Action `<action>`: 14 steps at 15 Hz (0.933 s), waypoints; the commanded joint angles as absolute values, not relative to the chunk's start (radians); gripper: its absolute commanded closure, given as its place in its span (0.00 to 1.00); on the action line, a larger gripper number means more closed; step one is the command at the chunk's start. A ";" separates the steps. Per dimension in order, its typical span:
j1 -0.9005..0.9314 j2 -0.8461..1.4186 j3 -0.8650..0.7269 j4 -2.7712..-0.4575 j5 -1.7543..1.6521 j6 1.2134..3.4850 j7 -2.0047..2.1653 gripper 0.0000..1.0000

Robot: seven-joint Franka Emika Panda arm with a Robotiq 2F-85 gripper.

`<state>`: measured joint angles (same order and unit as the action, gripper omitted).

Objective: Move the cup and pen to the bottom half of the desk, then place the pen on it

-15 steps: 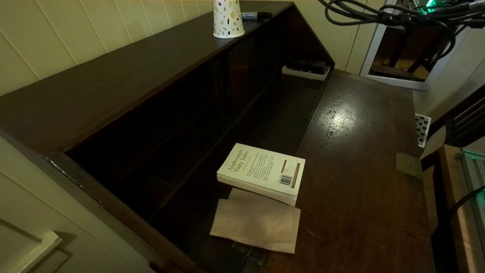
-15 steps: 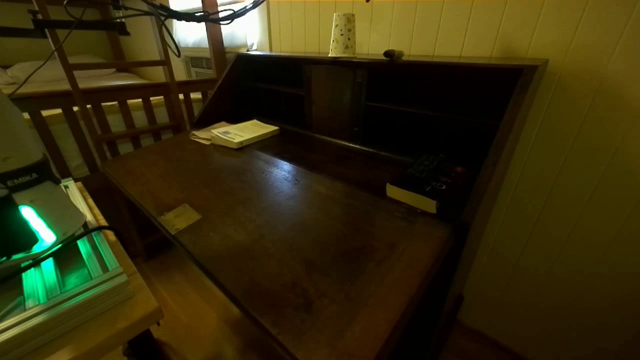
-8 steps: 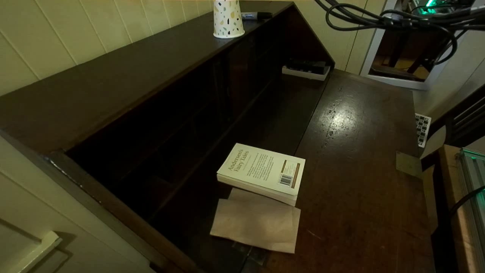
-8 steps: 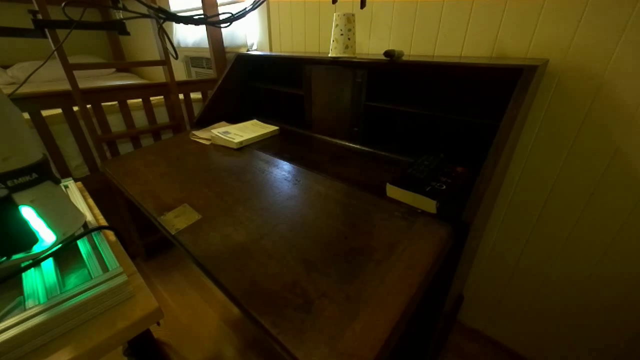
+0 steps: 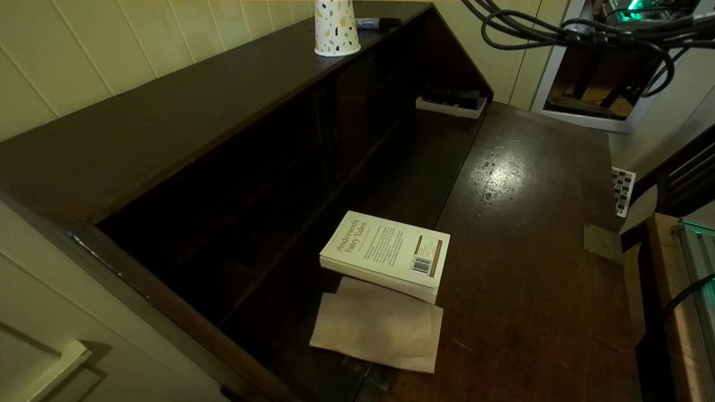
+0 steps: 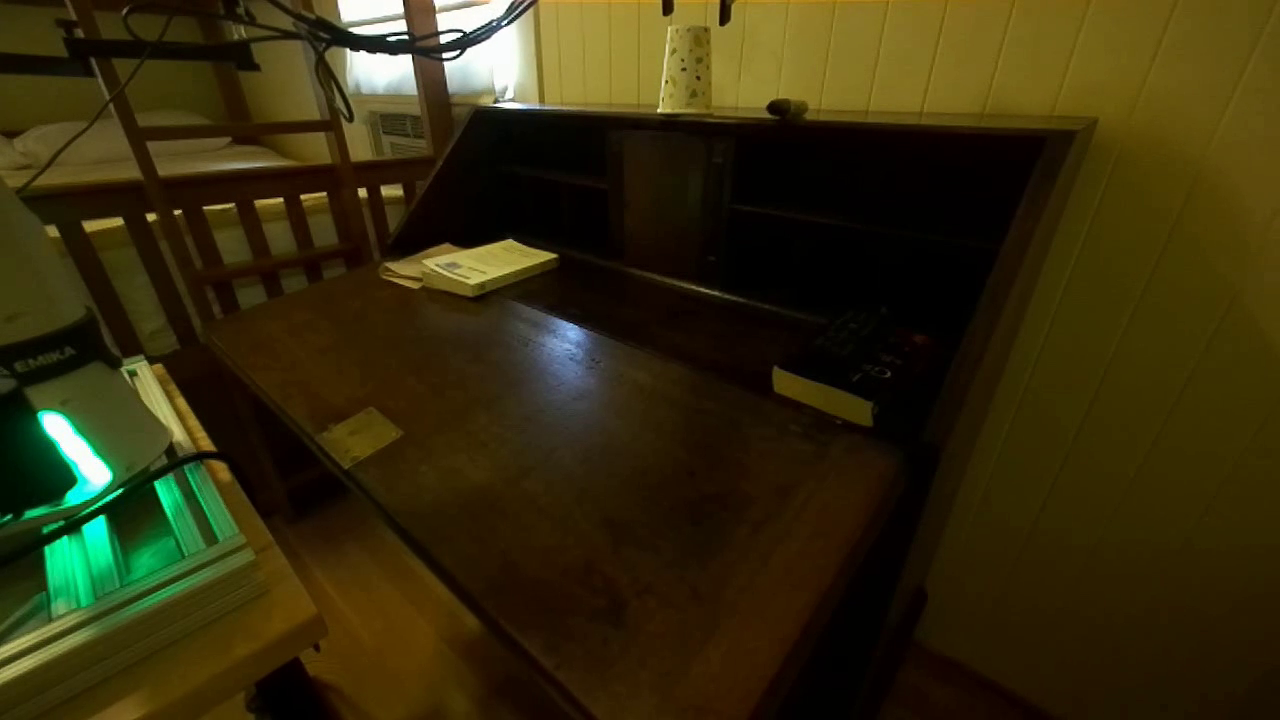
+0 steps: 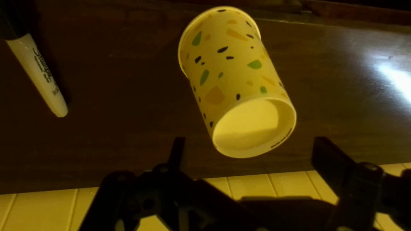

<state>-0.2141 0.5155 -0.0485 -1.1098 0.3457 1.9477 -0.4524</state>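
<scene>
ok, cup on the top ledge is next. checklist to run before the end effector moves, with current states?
1. End effector open, holding nothing: ok.
2. Cup between the fingers sideways: ok, one on each side in the wrist view.
3. Fingers low enough to grip it: not ok, they appear above it in an exterior view.
4. Pen apart from the cup: ok, it lies beside it on the top ledge.
5. Lower desk surface in view: ok, in both exterior views; white book toward one end.
6. Anything under the cup: cannot tell, its mouth faces down.
</scene>
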 commanded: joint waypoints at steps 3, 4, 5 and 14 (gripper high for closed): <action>-0.204 0.511 -0.058 -1.111 0.305 1.912 -0.445 0.02; -0.202 0.512 -0.059 -1.111 0.300 1.912 -0.443 0.00; -0.202 0.513 -0.058 -1.110 0.298 1.907 -0.444 0.00; -0.196 0.517 -0.057 -1.109 0.276 1.893 -0.446 0.32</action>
